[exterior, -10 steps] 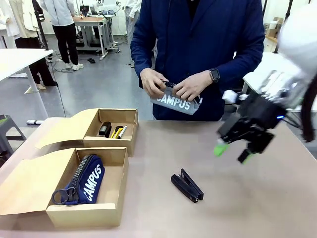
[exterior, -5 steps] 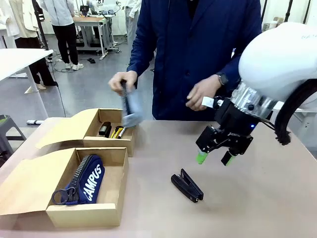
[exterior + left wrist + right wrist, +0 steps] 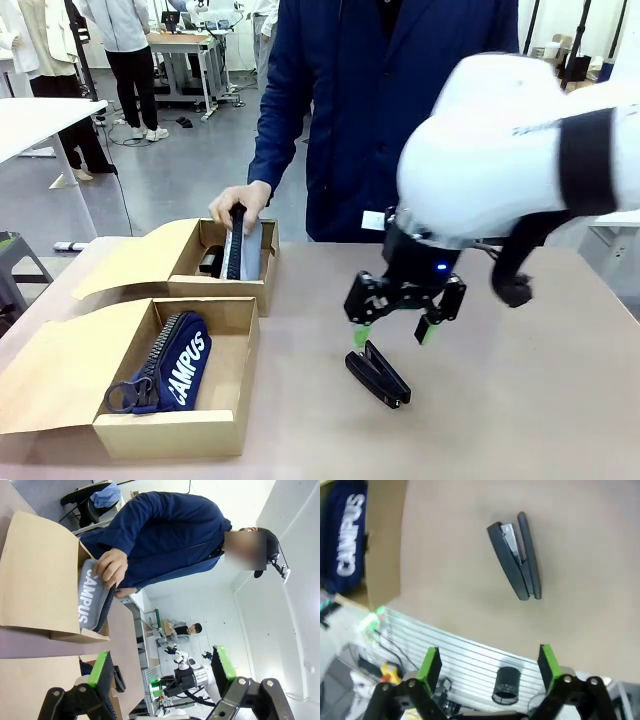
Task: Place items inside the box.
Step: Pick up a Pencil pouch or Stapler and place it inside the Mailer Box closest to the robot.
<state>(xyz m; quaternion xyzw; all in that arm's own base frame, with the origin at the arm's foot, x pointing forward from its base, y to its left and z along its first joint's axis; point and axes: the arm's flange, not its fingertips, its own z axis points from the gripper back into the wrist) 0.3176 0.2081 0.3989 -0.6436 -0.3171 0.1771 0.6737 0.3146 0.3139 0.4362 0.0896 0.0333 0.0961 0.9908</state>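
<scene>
— Black hinged stapler (image 3: 378, 374), lying on its side on the tan table (image 3: 540, 400) with its mouth a bit agape. Why's that the one thing outside the boxes?

— Looks like it's the robot's piece. Right gripper (image 3: 394, 335) hangs just above it, around twelve o'clock of it. Its green fingers are spread wide with nothing between them, I'd guess so they can straddle the body. In the right wrist view the stapler (image 3: 517, 560) sits ahead of that gripper (image 3: 489, 665), apart from the pads, so no contact yet.

— And the person?

— Their hand (image 3: 238, 203) is pressing a grey zip pouch (image 3: 250, 245) lettered "CAMPUS" on edge into the far cardboard box (image 3: 220, 292), at ten o'clock from the stapler. On edge probably because there's other stuff in there. The navy "CAMPUS" pouch (image 3: 175, 362) lies flat in the near cardboard box (image 3: 170, 432), about nine o'clock.

— Left arm?

— Left gripper (image 3: 162, 667) is spread open and empty, pointing toward the person and that far box.
</scene>
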